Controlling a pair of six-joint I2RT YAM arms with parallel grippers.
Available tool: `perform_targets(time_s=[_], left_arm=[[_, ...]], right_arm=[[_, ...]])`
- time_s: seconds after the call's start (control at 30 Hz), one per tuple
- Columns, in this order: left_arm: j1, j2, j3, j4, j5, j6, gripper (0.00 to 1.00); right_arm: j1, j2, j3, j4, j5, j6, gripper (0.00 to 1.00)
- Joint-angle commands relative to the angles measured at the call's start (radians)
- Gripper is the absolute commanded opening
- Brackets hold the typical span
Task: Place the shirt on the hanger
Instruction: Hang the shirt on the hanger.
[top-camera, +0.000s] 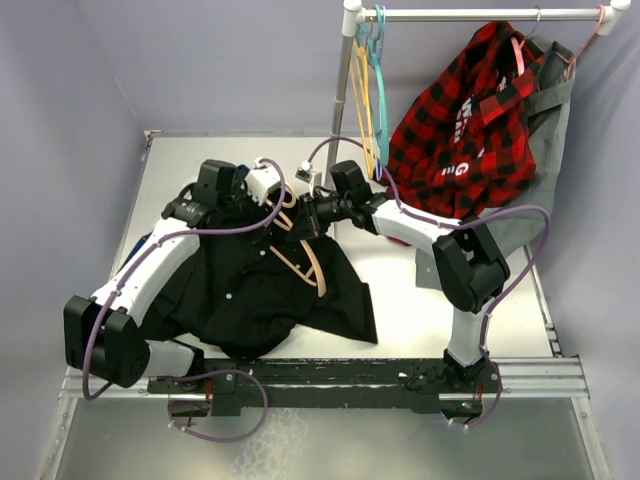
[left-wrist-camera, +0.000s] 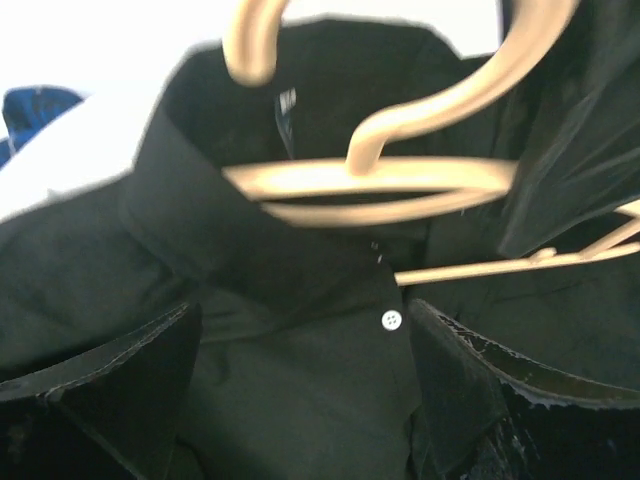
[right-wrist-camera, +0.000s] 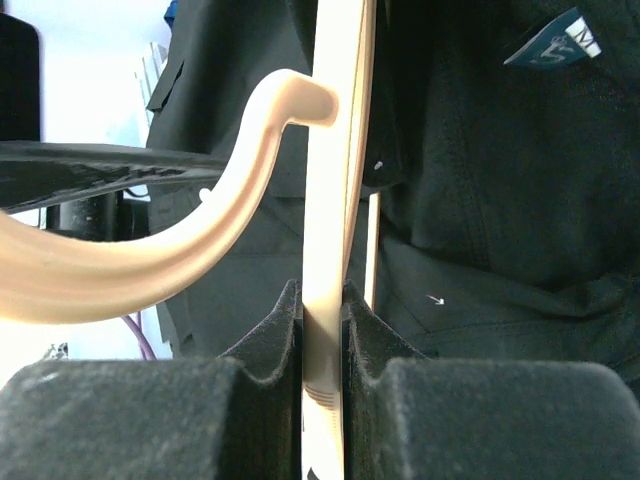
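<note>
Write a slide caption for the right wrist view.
Right hand grips the tan hanger by its flat arm, black shirt behind.

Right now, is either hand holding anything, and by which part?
The right hand is shut on the hanger, pinching its flat body close to the hook. The left hand is open over the shirt, holding nothing.

Shirt (left-wrist-camera: 300, 400) matt black cloth; hanger (right-wrist-camera: 335, 200) smooth, pale, wood-coloured; table (top-camera: 400, 330) smooth white.
</note>
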Motion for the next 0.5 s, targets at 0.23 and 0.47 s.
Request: perform_targets(time_s=[0.23,0.47], left_arm=[[-0.003,-0.041,-0.175,0.281,-0.079,-0.058,0.76],[-0.002,0.020,-0.174,0.322,0.017,-0.085,0.64]], right_arm=[[-0.014,-0.037,-0.012,0.111,-0.053,0.035,0.00],[-0.016,-0.049,-0.021,0.110,-0.058,0.034,0.00]])
